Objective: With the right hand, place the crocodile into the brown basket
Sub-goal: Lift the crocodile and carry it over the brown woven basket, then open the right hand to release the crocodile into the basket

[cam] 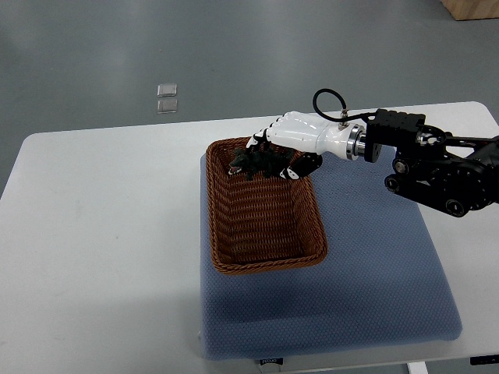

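A dark green toy crocodile [253, 162] hangs over the far end of the brown wicker basket [265, 257]. My right hand [274, 152], white with black finger joints, reaches in from the right and is shut on the crocodile, fingers curled over its back. The crocodile's head points left, just above the basket's inside. Part of its body is hidden under my fingers. The left arm does not show.
The basket sits on a blue-grey mat [374, 273] lying on a white table [93, 234]. My black forearm [437, 167] crosses the mat's far right corner. Grey floor lies beyond the table's far edge.
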Available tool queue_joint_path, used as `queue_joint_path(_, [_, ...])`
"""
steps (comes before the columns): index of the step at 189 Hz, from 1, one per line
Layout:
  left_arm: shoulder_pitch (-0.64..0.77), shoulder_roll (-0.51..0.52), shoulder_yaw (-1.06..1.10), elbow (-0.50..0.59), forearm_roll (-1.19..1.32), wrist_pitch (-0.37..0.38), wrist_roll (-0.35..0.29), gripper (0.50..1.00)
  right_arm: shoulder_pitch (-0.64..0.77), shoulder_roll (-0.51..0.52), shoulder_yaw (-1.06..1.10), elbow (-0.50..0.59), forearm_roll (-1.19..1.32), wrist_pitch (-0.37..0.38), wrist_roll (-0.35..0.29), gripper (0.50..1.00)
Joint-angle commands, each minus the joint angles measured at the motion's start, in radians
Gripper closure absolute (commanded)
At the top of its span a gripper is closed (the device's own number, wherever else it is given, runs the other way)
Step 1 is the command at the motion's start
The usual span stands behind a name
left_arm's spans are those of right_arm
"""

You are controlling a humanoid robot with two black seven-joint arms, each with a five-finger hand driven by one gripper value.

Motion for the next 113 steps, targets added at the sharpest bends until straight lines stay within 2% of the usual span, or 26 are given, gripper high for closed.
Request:
queue_joint_path(1, [0.000, 0.000, 0.000, 0.000, 0.000, 0.001, 0.000, 0.500, -0.005, 0.009, -0.029, -0.006, -0.005, 0.000, -0.001, 1.000])
queue_joint_path(37, [0.000, 0.000, 0.000, 0.001, 0.000, -0.001, 0.000, 0.500, -0.018, 0.009, -0.035, -0.039, -0.006, -0.003, -0.007, 0.996])
queue_joint_path(42, [0.000, 0.000, 0.000, 0.000, 0.000, 0.001, 0.000, 0.500, -0.018, 0.009, -0.037, -0.042, -0.006, -0.003, -0.007, 0.963])
queue_joint_path(63, [0.000, 0.000, 0.000, 0.000, 0.000, 0.001, 0.000, 0.500, -0.022, 0.008, -0.035, -0.043, -0.006, -0.005, -0.007, 0.897])
queue_joint_path(87, [0.000, 0.000, 0.000, 0.000, 0.000, 0.001, 0.000, 0.500, -0.030, 0.008, -0.035, -0.043, -0.006, -0.028, -0.007, 0.761])
queue_joint_path(99, [0.000, 0.000, 0.000, 0.000, 0.000, 0.001, 0.000, 0.500, -0.032, 0.008, -0.035, -0.043, -0.006, -0.041, -0.007, 0.722])
queue_joint_path(109, [0.000, 0.000, 0.000, 0.000, 0.000, 0.001, 0.000, 0.500, -0.032, 0.008, -0.035, -0.043, -0.006, -0.041, -0.007, 0.722])
queue_joint_path(110, [0.000, 0.000, 0.000, 0.000, 0.000, -0.001, 0.000, 0.500, -0.032, 0.008, -0.034, -0.043, -0.006, -0.045, -0.007, 0.699])
queue_joint_path(113, [0.000, 0.000, 0.000, 0.000, 0.000, -0.001, 0.000, 0.500, -0.032, 0.008, -0.034, -0.043, -0.006, -0.045, -0.007, 0.683])
